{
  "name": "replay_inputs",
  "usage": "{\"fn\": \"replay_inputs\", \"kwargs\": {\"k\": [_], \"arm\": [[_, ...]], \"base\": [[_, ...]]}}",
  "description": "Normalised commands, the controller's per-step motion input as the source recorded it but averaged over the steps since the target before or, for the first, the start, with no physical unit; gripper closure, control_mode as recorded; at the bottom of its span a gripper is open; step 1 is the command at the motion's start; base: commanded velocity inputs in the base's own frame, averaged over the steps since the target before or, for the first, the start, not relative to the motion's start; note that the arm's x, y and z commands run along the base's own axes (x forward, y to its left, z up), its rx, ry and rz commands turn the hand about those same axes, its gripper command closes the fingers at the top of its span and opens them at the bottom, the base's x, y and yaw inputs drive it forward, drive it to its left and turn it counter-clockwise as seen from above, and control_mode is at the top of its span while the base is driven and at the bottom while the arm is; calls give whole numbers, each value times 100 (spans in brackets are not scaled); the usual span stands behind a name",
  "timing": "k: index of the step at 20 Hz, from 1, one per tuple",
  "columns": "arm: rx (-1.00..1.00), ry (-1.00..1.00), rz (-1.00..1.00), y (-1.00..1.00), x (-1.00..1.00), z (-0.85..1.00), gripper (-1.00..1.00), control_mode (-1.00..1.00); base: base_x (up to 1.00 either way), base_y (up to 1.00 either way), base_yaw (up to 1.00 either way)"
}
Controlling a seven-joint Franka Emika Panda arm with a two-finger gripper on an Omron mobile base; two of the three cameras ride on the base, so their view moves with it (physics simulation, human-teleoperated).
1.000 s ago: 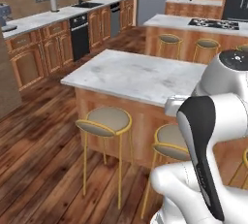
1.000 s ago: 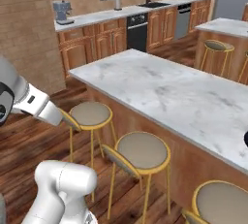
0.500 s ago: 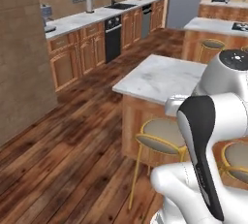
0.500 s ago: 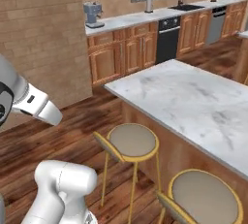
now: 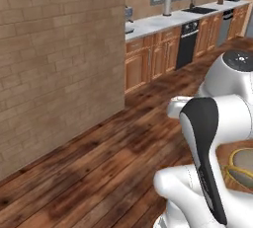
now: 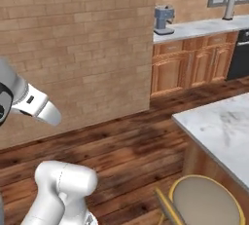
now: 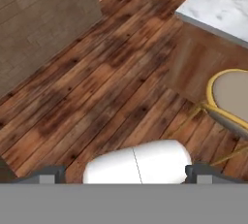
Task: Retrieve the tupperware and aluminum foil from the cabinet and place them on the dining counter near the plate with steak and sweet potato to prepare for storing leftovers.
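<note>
brick wall (image 5: 59, 59): filled the left of both base views, wood floor (image 5: 113, 163) in front of it.
jaws: my gripper (image 7: 125, 175) stood spread wide, nothing between the tips, pointed down at bare floorboards.
dining counter (image 6: 221, 126): marble corner lay to my right, a gold-rimmed stool (image 6: 206, 202) tucked under its near edge.
tupperware and foil: i could not see them, nor the wall cabinet that holds them.
bearing: far right ran the kitchen worktop (image 5: 173, 19) with base cabinets; i judged the cabinet lay somewhere that way, so the base had to drive before i could reach.
</note>
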Motion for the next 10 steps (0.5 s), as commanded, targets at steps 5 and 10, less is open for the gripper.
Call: {"fn": "replay_inputs", "kwargs": {"k": [5,10], "arm": [[0,0,0,0,0,0,-100,100],[0,0,0,0,0,0,-100,100]], "base": [[100,10,2],[100,0,-17]]}}
